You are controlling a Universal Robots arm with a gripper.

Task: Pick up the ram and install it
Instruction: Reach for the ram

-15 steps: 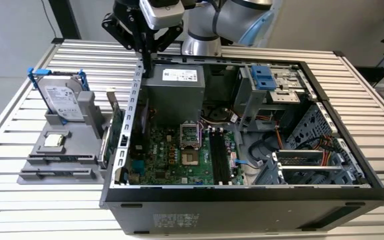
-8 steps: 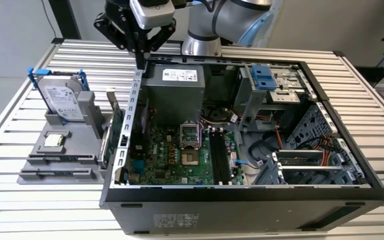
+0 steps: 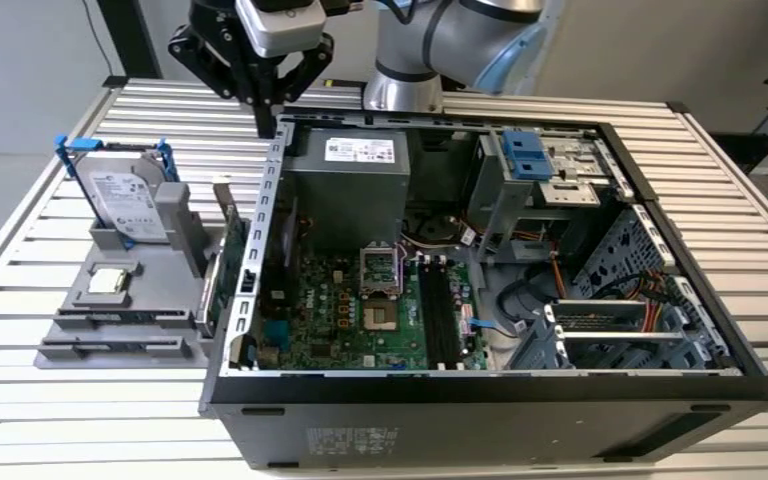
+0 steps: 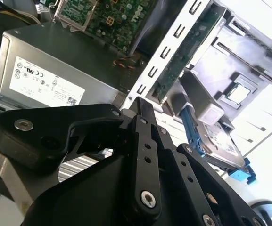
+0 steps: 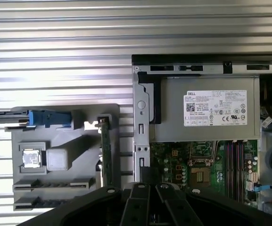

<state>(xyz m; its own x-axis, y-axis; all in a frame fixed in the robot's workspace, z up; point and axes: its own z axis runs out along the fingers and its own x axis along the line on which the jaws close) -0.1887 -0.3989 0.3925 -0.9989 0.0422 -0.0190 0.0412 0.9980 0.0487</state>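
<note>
My gripper (image 3: 267, 122) hangs shut above the rear left corner of the open computer case (image 3: 491, 385), just over its back wall. I see nothing between its black fingers (image 4: 143, 117). The ram is in a grey holder beside the case. Inside the case lies the green motherboard (image 3: 344, 320) with its long black memory slots (image 3: 435, 310) beside the processor socket. In the first wrist view the gripper (image 5: 149, 175) sits over the case wall, with the slots (image 5: 234, 162) off to one side.
A grey power supply (image 3: 344, 185) fills the case's rear. On the exterior view's left a grey holder (image 3: 131, 300) carries a blue-framed hard drive (image 3: 124, 200), a small chip (image 3: 107, 281) and an upright green card (image 3: 233, 260). The slatted metal table (image 3: 77, 420) surrounds everything.
</note>
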